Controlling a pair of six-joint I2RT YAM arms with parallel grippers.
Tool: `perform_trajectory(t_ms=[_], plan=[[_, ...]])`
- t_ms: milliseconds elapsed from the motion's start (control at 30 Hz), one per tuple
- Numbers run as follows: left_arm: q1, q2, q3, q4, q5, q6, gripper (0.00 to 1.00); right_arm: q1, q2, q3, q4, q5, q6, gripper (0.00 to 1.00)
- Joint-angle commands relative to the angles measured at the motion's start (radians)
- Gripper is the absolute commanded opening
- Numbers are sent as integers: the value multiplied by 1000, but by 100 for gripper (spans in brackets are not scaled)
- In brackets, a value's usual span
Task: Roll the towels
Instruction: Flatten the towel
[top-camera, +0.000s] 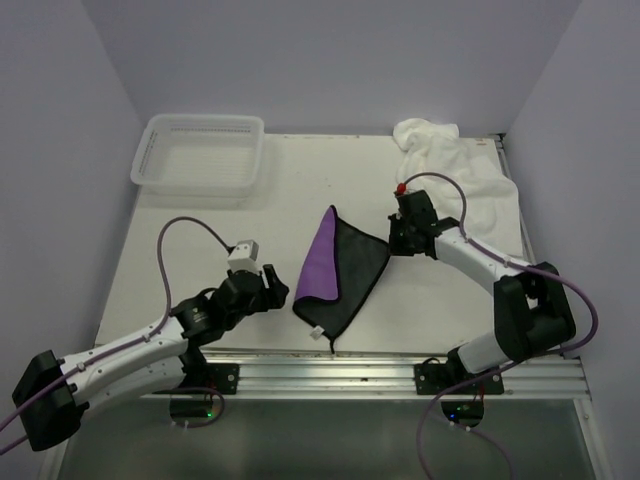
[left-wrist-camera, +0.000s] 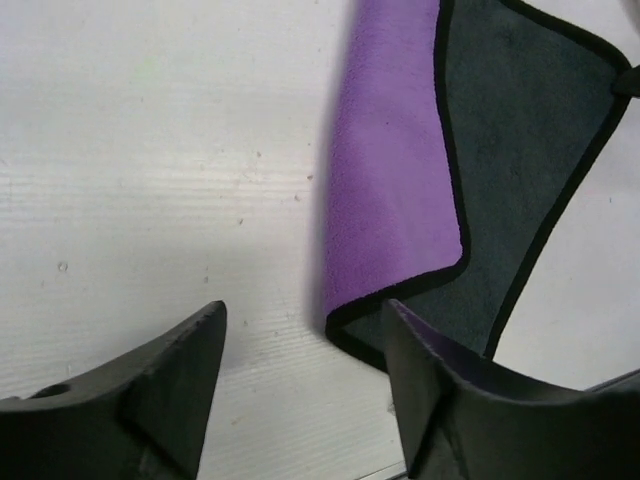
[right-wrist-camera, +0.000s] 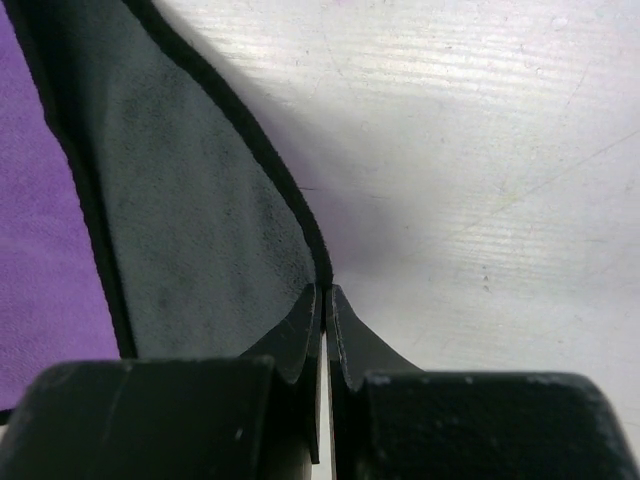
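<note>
I held my left jaws apart over bare table (top-camera: 180, 250), near the near edge, with nothing between them. In my left wrist view the two dark fingers (left-wrist-camera: 170, 390) stood spread wide, and the purple towel (top-camera: 335, 265) lay just beside them toward the middle of the table.

That towel lay about midway along the table, nearer the near edge than the far one. Its purple side was folded over along the left, and the dark grey side with black trim lay open to the right.

My right jaws were pressed together at the towel's right corner. The right wrist view showed the black trim running up into the tips, clamped there, with a shadow under the raised edge.

The white towel (top-camera: 455, 165) sat crumpled in the far right corner of the table. The mesh basket (top-camera: 200, 155) stood in the far left corner, well apart from both towels.
</note>
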Motion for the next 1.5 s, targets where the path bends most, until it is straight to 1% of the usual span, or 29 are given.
perform_trajectory(t_ms=[0,33,67,100,133,167,200,233,267,300,333,367,433,467,667,767,800,900,1000,1067,1167,1233,1333,1367,1433,1467], plan=[[-6,72,113,135,-15,155,70,3,-41,44,-42,28,-35,0],[-6,112,190,146,-18,213,72,2,-38,41,-34,23,-34,0],[-6,207,231,178,-6,242,75,3,-35,40,-29,17,-32,0],[-8,259,275,187,-6,276,78,2,-35,37,-23,6,-28,0],[-6,314,370,189,-14,322,79,2,-35,29,-16,1,-22,0],[-6,417,418,191,-38,342,81,2,-36,25,-9,0,-20,0],[-6,466,500,194,-52,366,83,2,-38,20,-5,-2,-14,0],[-5,512,538,198,-69,412,83,2,-41,12,0,-2,-14,0],[-1,598,573,220,-87,439,83,2,-47,9,0,-2,-14,0],[0,638,604,229,-87,465,84,2,-50,5,0,0,-14,0],[3,680,669,229,-87,489,84,2,-52,-3,1,-2,-14,0],[21,761,703,220,-51,492,85,2,-56,-8,1,-5,-15,0],[79,836,803,197,26,482,85,2,-55,-18,7,-9,-17,0],[95,894,826,194,73,483,85,2,-56,-21,10,-9,-17,0],[132,1062,958,175,106,531,85,2,-49,-44,37,-12,-18,0],[141,1128,1019,172,118,546,85,3,-38,-52,55,-12,-11,0],[141,1142,1033,172,123,549,85,2,-33,-52,58,-38,-8,0],[141,1191,1085,168,141,555,84,2,-18,-54,67,-49,-9,0],[141,1237,1121,137,117,560,82,2,-15,-55,69,-51,-14,0],[141,1260,1130,119,59,581,80,2,-24,-58,67,-52,-15,0],[149,1284,1139,108,20,591,76,3,-38,-64,63,-51,-20,0],[160,1300,1150,106,22,598,70,2,-39,-71,63,-49,-23,0],[169,1330,1173,99,20,601,65,2,-43,-75,64,-51,-25,0],[169,1340,1178,97,20,601,62,2,-43,-77,64,-52,-26,0],[170,1344,1184,99,17,604,58,2,-41,-83,69,-52,-25,0],[170,1343,1184,99,11,608,52,2,-41,-84,70,-55,-26,0]])
